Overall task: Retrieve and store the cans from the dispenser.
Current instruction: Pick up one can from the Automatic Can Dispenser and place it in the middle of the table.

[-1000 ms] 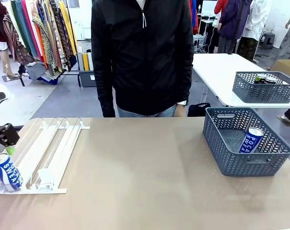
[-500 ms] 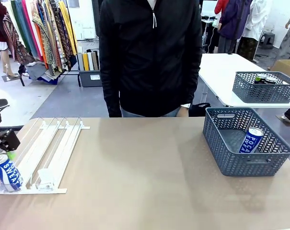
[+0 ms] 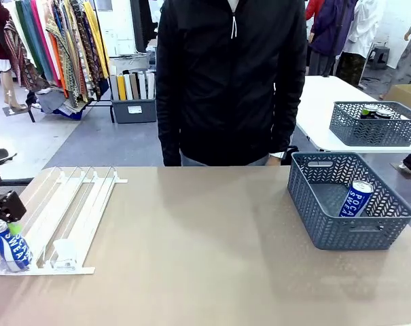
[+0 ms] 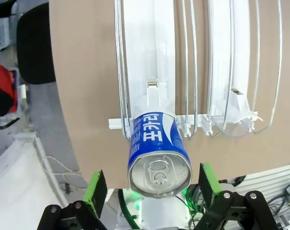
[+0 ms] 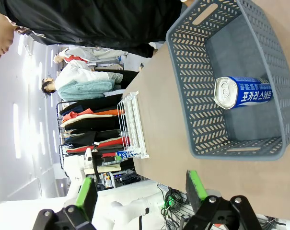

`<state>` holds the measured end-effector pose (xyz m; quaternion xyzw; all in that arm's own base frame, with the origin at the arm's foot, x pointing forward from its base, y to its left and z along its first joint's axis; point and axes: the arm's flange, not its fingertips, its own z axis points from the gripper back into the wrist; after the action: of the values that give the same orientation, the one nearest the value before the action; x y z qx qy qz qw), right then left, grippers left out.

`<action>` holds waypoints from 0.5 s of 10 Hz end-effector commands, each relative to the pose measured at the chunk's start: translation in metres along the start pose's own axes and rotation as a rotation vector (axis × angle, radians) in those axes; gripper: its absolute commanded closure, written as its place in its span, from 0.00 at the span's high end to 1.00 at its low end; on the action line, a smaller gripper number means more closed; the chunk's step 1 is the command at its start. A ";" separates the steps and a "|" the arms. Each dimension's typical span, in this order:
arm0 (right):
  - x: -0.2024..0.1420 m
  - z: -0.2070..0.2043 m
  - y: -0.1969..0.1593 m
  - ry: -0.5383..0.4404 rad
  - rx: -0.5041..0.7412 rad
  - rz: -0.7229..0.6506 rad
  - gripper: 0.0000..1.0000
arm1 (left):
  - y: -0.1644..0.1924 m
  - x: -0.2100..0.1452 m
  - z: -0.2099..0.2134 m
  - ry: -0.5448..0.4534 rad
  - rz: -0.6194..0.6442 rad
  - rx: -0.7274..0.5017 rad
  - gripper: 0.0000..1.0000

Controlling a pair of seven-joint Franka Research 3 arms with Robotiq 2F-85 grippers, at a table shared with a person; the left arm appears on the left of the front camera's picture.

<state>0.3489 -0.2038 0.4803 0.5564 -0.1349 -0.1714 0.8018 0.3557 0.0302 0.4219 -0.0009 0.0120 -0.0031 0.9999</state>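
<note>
Blue-and-white, a small cylindrical Pocari Sweat can is seen standing at the front stop of the flat white-and-clear plastic lane dispenser. The left gripper is spread wide at its 9 and 3 o'clock, not touching. The right gripper is held open near the blue-grey mesh basket, where a second blue can lies.

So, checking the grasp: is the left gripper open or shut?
Open. The left gripper has its green pads spread either side of the Pocari Sweat can, not touching it.
</note>
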 end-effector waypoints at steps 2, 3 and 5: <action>0.000 0.002 0.002 0.006 0.004 0.014 1.00 | -0.006 -0.046 -0.048 -0.009 -0.030 -0.040 1.00; 0.000 0.002 0.002 0.006 0.004 0.014 1.00 | -0.008 -0.046 -0.050 -0.014 -0.038 -0.038 1.00; 0.000 0.002 0.002 0.006 0.004 0.014 1.00 | -0.009 -0.045 -0.054 -0.034 -0.045 -0.028 1.00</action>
<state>0.3489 -0.2038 0.4803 0.5564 -0.1349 -0.1714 0.8018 0.3633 0.0250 0.4108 -0.0076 0.0136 -0.0167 0.9997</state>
